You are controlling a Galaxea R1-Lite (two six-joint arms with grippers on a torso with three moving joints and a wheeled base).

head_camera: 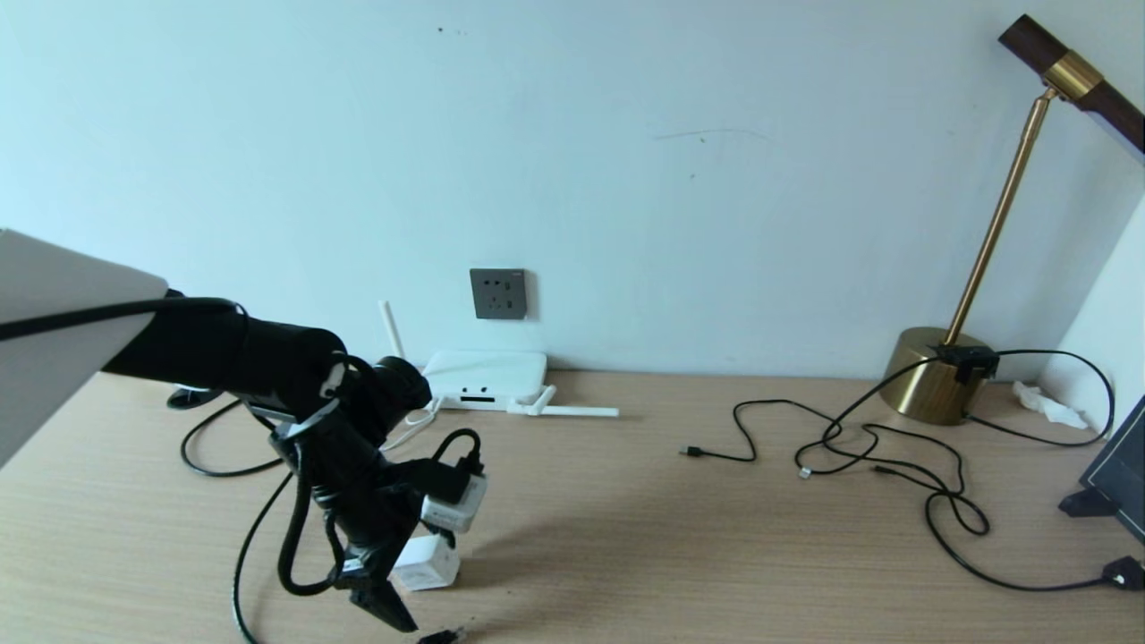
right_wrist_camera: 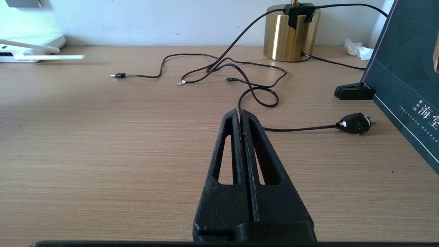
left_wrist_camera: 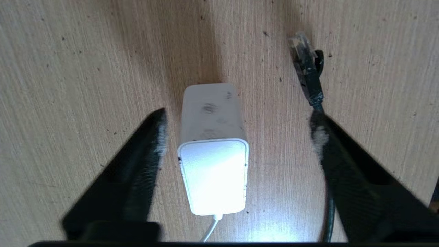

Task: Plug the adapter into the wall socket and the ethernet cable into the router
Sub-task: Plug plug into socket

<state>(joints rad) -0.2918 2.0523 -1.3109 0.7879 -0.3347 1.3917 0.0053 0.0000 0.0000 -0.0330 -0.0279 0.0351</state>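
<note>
Left gripper, jaws wide, straddles the adapter without contact. A square, centred closure should avoid the nearby ethernet cable.

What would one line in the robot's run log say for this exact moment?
left gripper: jaws open astride adapter on table | right gripper: shut, idle | wall socket: empty
</note>
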